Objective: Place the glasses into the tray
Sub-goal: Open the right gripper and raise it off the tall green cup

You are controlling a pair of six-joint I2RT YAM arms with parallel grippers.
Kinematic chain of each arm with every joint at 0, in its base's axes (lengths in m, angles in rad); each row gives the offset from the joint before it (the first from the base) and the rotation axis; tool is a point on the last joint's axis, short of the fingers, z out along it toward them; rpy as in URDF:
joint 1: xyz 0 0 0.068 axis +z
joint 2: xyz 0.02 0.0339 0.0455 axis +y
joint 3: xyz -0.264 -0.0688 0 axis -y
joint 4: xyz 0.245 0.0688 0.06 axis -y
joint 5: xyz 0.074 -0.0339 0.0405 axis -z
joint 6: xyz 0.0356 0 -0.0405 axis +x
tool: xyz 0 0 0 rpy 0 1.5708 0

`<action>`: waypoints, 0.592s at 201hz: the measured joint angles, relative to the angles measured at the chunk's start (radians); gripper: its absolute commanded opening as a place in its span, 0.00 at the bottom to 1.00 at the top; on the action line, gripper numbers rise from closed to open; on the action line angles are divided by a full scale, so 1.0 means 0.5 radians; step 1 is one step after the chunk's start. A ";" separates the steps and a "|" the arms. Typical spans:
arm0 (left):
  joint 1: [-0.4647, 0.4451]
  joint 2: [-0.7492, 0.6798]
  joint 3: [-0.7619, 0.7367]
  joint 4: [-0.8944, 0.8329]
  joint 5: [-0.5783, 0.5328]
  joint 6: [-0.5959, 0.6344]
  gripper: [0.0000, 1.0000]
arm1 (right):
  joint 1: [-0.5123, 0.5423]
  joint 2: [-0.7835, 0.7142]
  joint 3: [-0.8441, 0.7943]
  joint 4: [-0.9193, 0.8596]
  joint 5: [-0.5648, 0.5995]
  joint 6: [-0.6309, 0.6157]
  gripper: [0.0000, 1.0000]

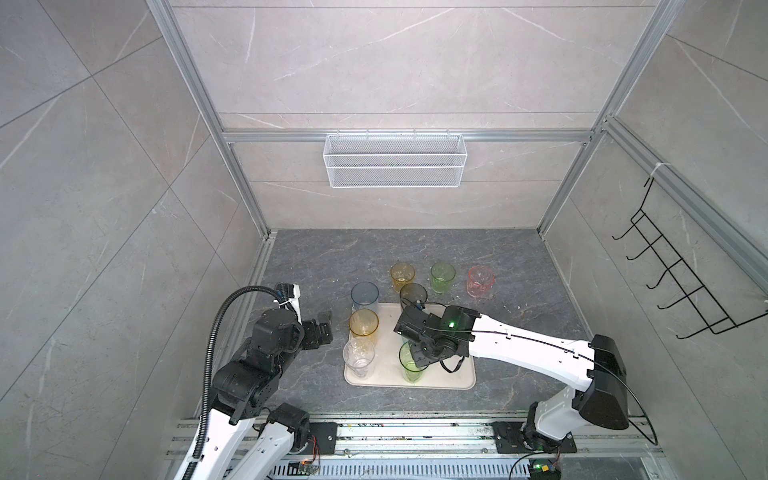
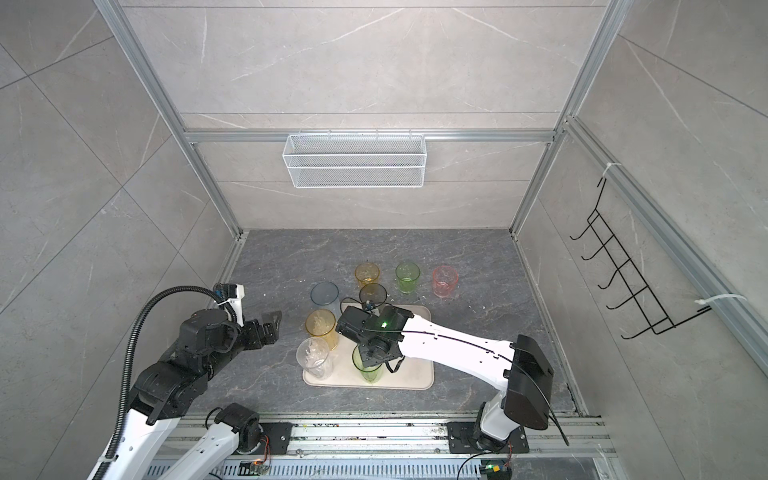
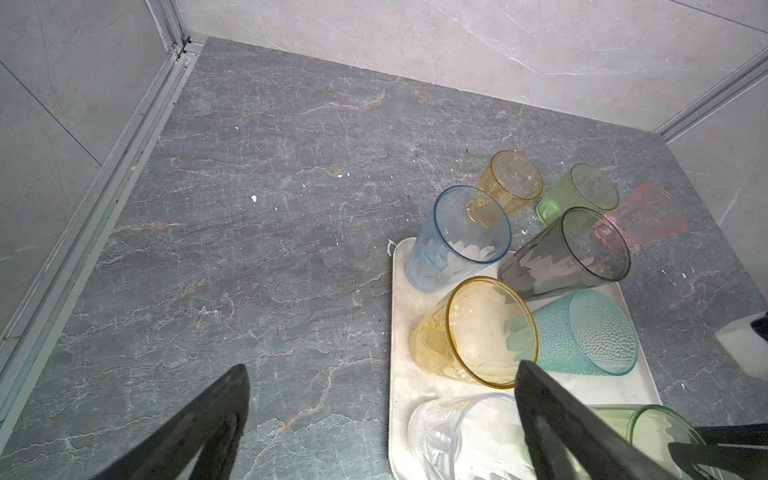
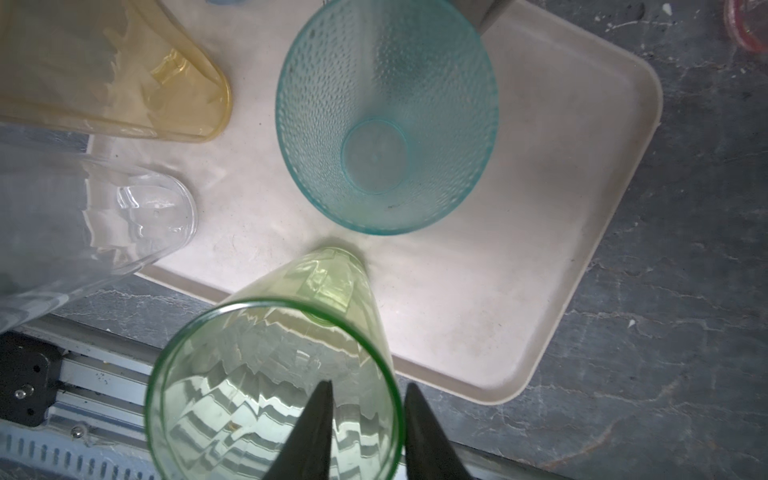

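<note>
- The right gripper (image 4: 368,386) stands straight over the tall green glass (image 4: 249,395), with one finger inside the rim and one outside. There is daylight between the inner finger and the wall, so I'd call the hold let go rather than pinching.
- That glass stands upright at the near edge of the tray (image 4: 540,208), so this looks like the tail end of a set-down.
- Just beyond the gripper, the teal glass (image 4: 386,116) stands on the tray. Off to one side are the tall amber glass (image 1: 363,324) and the clear glass (image 1: 358,355). Farther on, the blue glass (image 1: 364,294) and the grey glass (image 1: 413,294) are at the tray's far edge.
- The left gripper (image 3: 383,365) is spread wide and empty beside the tray, touching nothing.
- Well past the right gripper, off the tray, three glasses wait on the table (image 1: 519,266): the short amber glass (image 1: 402,273), the short green glass (image 1: 442,277) and the pink glass (image 1: 481,281).
- Next, I reckon, it should rise straight up so the inner finger clears the rim without tipping the glass, then reach over the tall ones.
- The glasses are thin, see-through and tapered. Most are faceted, and the teal one is dimpled.
</note>
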 measured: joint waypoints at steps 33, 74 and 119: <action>0.000 0.000 0.000 0.000 0.000 0.000 1.00 | 0.000 0.000 0.134 -0.018 0.093 -0.060 0.39; 0.000 0.000 -0.005 -0.001 0.000 0.000 1.00 | -0.012 -0.001 0.367 -0.020 0.288 -0.205 0.46; 0.000 0.000 -0.008 0.000 0.000 0.000 1.00 | -0.180 0.006 0.608 -0.006 0.377 -0.402 0.46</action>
